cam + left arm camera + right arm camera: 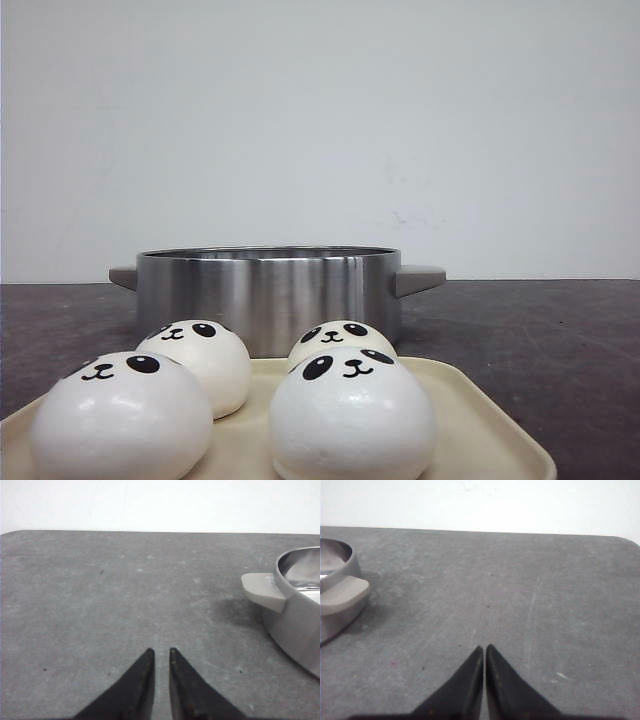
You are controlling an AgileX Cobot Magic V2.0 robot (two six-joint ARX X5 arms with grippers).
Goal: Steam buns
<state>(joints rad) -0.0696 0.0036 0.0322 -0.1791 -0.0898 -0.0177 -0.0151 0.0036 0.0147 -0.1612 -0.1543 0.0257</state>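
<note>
Several glossy white buns with black panda faces sit on a cream tray (485,435) at the near edge of the front view. One bun (352,420) is at the front right, another (120,420) at the front left, and two stand behind them. My left gripper (160,651) hovers over bare grey table to the left of the steel pot (295,620); its fingers are nearly together, with only a thin slit and nothing between them. My right gripper (484,647) is shut and empty, to the right of the pot (335,600). Neither gripper shows in the front view.
The steel pot (268,295) stands just behind the tray, with grey handles sticking out at both sides. The dark stone-like table (560,340) runs back to a white wall. The table's far corners show in both wrist views.
</note>
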